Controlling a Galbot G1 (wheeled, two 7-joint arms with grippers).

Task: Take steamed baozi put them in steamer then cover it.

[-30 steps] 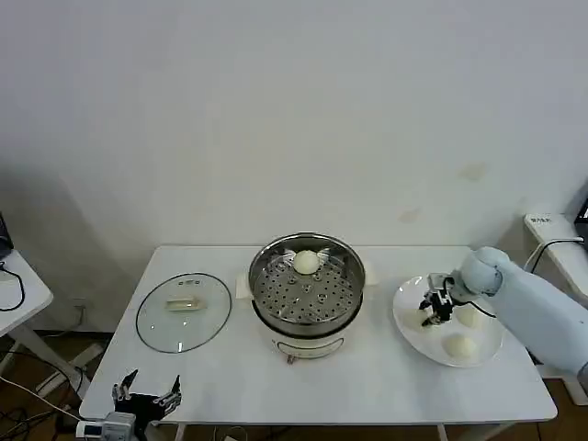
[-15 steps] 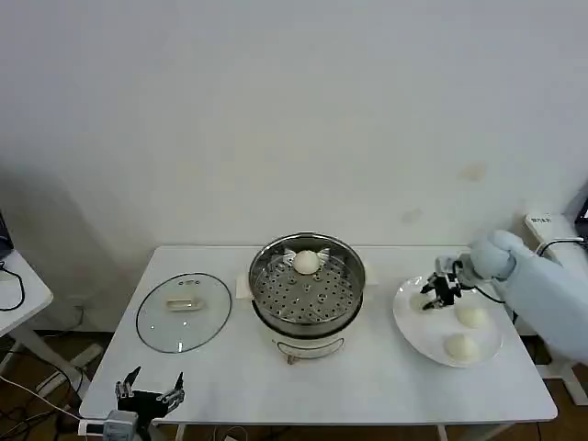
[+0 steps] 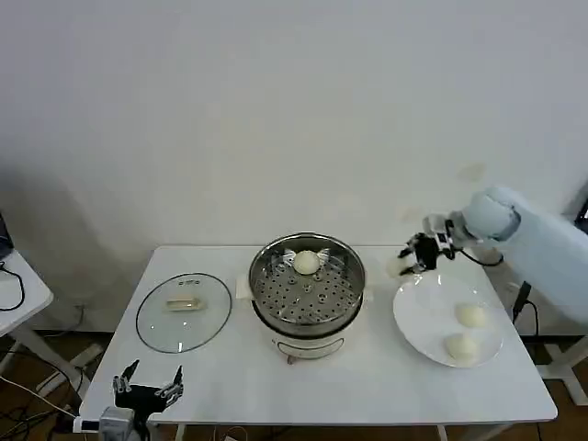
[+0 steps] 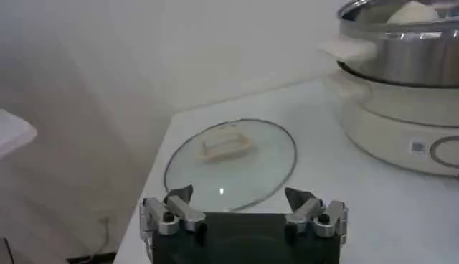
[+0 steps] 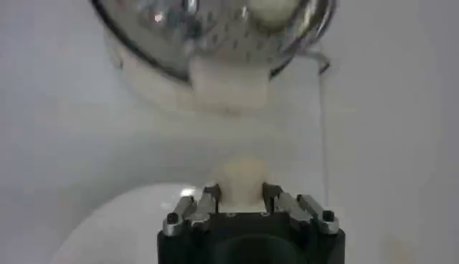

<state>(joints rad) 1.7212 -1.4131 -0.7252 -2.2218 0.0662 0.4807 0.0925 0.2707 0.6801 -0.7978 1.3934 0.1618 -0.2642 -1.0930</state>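
Baozi work spreads across the white bench (image 3: pixel 367 386), taken from the robot's left to its right. The left gripper (image 3: pixel 147 393) is raised at the bench's near left corner, its jaws spread wide with nothing between them; from its wrist camera the left gripper (image 4: pixel 244 215) faces the cover. The cover (image 3: pixel 184 311) lies flat on the bench, left of the steamer and apart from it, handle up. The steamer (image 3: pixel 307 292) stands at the bench's middle, uncovered, with one baozi (image 3: pixel 306 262) resting at the back of its perforated basket. Between the steamer and the white plate (image 3: pixel 424 317), the right gripper (image 3: pixel 412 258) is raised above the bench, its jaws closed on a second baozi (image 5: pixel 241 178), which sits pinched between the fingers in the right wrist view. Two more baozi (image 3: pixel 471 315) and (image 3: pixel 460 346) lie on the right half of the plate, near each other.
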